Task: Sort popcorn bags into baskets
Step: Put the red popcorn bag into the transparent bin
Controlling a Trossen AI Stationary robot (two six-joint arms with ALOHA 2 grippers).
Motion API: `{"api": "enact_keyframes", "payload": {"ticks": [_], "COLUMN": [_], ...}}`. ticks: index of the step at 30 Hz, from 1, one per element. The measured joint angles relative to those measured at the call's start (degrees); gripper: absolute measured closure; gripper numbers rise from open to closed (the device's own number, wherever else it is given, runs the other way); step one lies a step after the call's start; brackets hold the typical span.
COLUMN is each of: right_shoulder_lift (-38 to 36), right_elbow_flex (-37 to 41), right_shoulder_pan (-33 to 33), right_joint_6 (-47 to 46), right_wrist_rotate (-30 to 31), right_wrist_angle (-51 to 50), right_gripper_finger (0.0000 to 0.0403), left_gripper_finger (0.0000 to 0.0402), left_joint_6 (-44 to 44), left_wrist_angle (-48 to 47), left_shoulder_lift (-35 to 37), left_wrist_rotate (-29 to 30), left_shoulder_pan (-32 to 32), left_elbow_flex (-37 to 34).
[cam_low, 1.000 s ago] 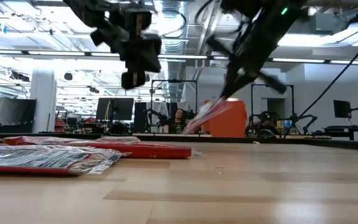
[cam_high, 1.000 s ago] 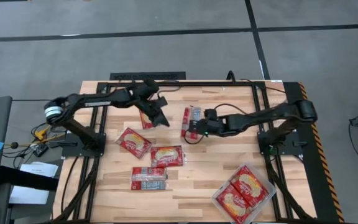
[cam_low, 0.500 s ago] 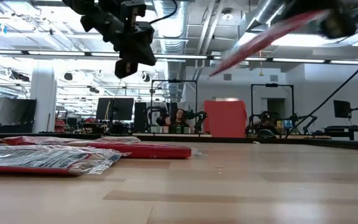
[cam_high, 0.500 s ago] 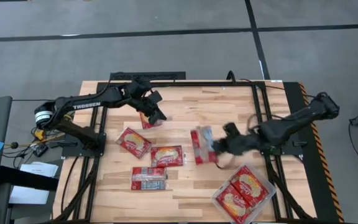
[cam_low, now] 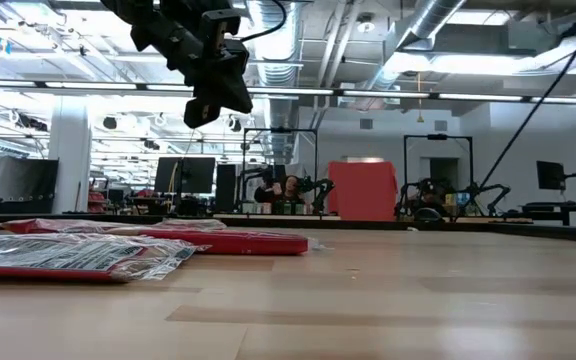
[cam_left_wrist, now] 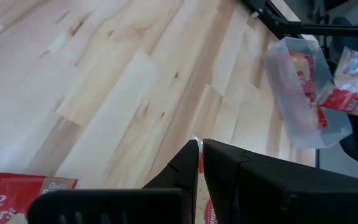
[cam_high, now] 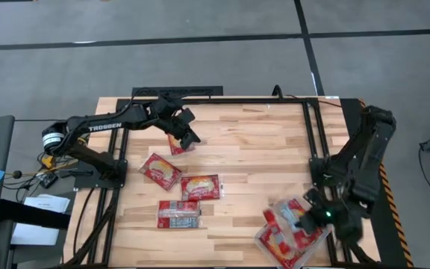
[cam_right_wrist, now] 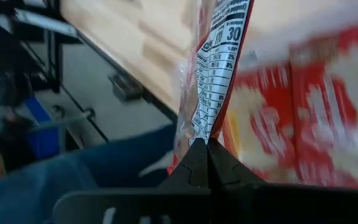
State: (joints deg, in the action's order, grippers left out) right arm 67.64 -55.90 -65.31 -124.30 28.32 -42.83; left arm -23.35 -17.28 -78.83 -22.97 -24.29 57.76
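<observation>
My right gripper (cam_high: 303, 221) is shut on a red popcorn bag (cam_high: 278, 219) just above the clear tray (cam_high: 269, 243) at the table's near right corner. The tray holds two red packets (cam_high: 298, 233). My left gripper (cam_high: 189, 140) is shut and empty; it hangs well above the table (cam_low: 211, 100), over a packet (cam_high: 175, 145) lying flat at the far left. Three more packets (cam_high: 161, 170), (cam_high: 200, 187), (cam_high: 178, 214) lie flat on the wood at the left. The left wrist view also shows the tray (cam_left_wrist: 294, 118) and the held bag (cam_left_wrist: 353, 90). My right gripper pinches the bag's edge (cam_right_wrist: 209, 132) between its two fingers, only a narrow strip of it. The bag stands out beyond the fingertips with its printed back showing. It is lifted clear and hangs over the packets in the tray.
Black frame rails (cam_high: 310, 142) run along the table's far and right sides. The middle of the wooden table (cam_high: 260, 164) is bare. A person's blue trouser leg (cam_right_wrist: 73, 186) shows beyond the table's edge in the right wrist view.
My right gripper has carried the bag from the table's middle up and toward the near right corner, to above the tray. The bag has stayed in its hold and clear of the table.
</observation>
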Motion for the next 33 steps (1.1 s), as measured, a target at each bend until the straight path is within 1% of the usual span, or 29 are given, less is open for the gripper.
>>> {"api": "enact_keyframes", "payload": {"ticks": [2,5,8,14,17,21,24,26,30,33], "right_shoulder_lift": [1.3,2.9,4.7,8.5,10.1,11.2,11.7,12.3,13.7,14.7], "right_elbow_flex": [0.0,0.0,0.0,0.0,0.0,0.0,0.0,-0.1,-0.1,-0.1], "right_shoulder_pan": [-2.9,-5.0,-5.2,-4.6,-3.8,-2.3,-0.7,0.8,3.6,5.2], "right_joint_6": [-1.8,-2.1,-1.1,4.9,6.1,8.8,12.4,14.8,20.3,22.6], "right_wrist_rotate": [0.0,0.0,-0.3,-5.1,-7.5,-7.6,-8.4,-10.2,-15.7,-19.1], "right_wrist_angle": [-0.1,-0.2,0.1,4.4,5.3,6.3,7.5,8.2,10.4,11.5], "right_gripper_finger": [0.0403,0.0403,0.0403,0.0403,0.0403,0.0403,0.0403,0.0403,0.0403,0.0402], "left_gripper_finger": [0.039,0.039,0.039,0.039,0.039,0.039,0.039,0.039,0.039,0.039], "left_joint_6": [-0.1,-0.9,-1.5,-1.7,-2.2,-2.4,-2.4,-2.4,-2.2,-1.5], "left_wrist_angle": [0.0,0.0,0.0,0.0,0.0,0.0,0.0,0.0,0.0,0.0], "left_shoulder_lift": [0.0,0.0,0.0,0.0,0.0,0.0,0.0,0.0,0.0,0.0], "left_wrist_rotate": [0.9,2.0,2.7,2.8,2.9,4.3,4.7,5.2,5.4,5.4], "left_shoulder_pan": [0.0,0.0,0.0,0.0,0.0,0.0,0.0,0.0,0.0,0.0], "left_elbow_flex": [0.0,0.0,0.0,0.0,0.0,0.0,0.0,0.0,0.0,0.0]}}
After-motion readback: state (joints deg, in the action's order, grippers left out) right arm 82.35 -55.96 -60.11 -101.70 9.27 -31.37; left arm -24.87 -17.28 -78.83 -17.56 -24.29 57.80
